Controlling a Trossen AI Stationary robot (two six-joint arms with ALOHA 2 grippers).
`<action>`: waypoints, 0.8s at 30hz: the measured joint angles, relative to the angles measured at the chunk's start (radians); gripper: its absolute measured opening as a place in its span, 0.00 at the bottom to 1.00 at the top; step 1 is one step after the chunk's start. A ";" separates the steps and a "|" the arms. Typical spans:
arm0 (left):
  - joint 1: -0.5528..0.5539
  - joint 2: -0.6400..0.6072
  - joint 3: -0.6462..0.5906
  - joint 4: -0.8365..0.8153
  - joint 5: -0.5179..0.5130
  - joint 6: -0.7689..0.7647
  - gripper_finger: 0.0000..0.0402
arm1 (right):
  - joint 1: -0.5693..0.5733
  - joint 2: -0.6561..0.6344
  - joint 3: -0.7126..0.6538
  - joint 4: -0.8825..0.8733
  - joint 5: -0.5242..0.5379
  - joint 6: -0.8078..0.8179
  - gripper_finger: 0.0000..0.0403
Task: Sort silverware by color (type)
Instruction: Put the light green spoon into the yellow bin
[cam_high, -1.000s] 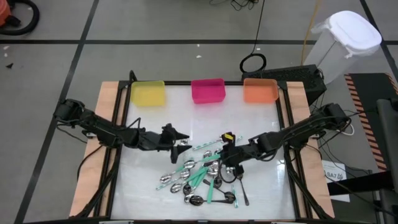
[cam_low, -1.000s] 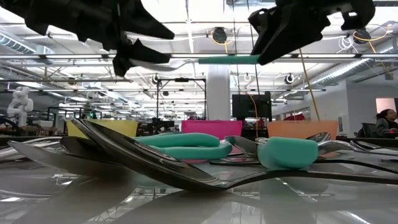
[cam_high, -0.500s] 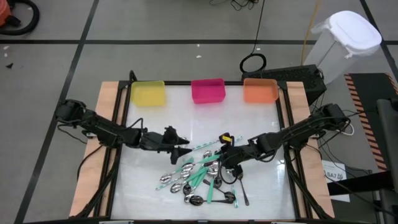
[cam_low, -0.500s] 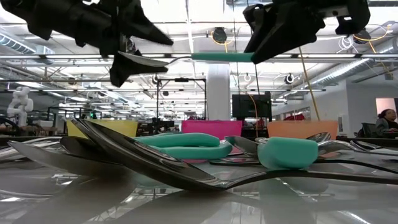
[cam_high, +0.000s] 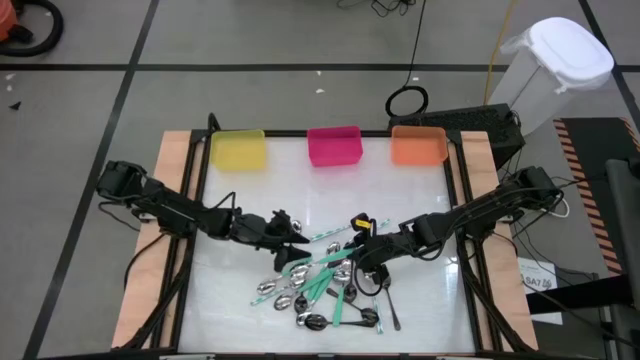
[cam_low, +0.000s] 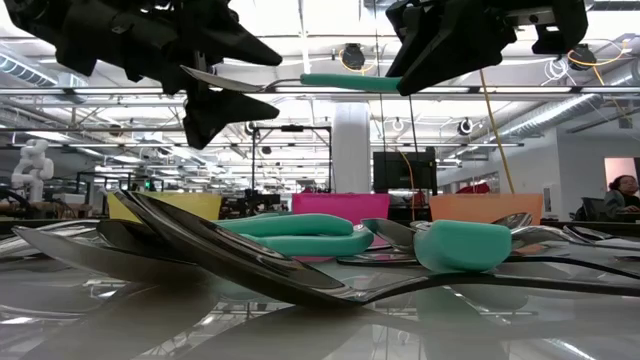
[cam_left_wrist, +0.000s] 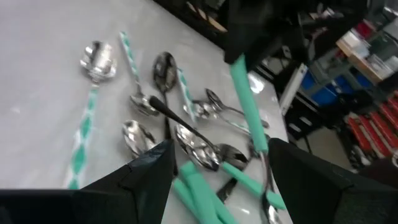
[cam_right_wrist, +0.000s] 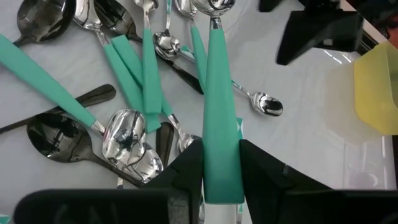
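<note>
Holding a teal-handled steel spoon (cam_right_wrist: 216, 93) clamped aloft, right hand (cam_right_wrist: 221, 165) meets open, empty left hand (cam_low: 235, 80); mistimed release risks dropping it onto the bench (cam_high: 240, 290).

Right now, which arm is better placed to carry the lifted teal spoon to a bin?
Right: its gripper grips the teal spoon by the handle; the left gripper is open around the bowl.

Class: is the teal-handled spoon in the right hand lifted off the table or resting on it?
Lifted: the low view shows the teal-handled spoon held level, high above the pile.
</note>
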 joint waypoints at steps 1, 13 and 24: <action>0.000 0.009 0.008 -0.002 0.015 -0.001 0.65 | 0.000 0.000 0.000 0.000 0.000 -0.001 0.20; 0.000 0.188 0.256 -0.232 0.121 0.054 0.65 | 0.000 0.000 0.000 -0.002 0.001 -0.018 0.20; -0.022 0.281 0.515 -0.579 0.127 0.159 0.51 | 0.000 0.000 0.000 -0.056 0.002 -0.018 0.20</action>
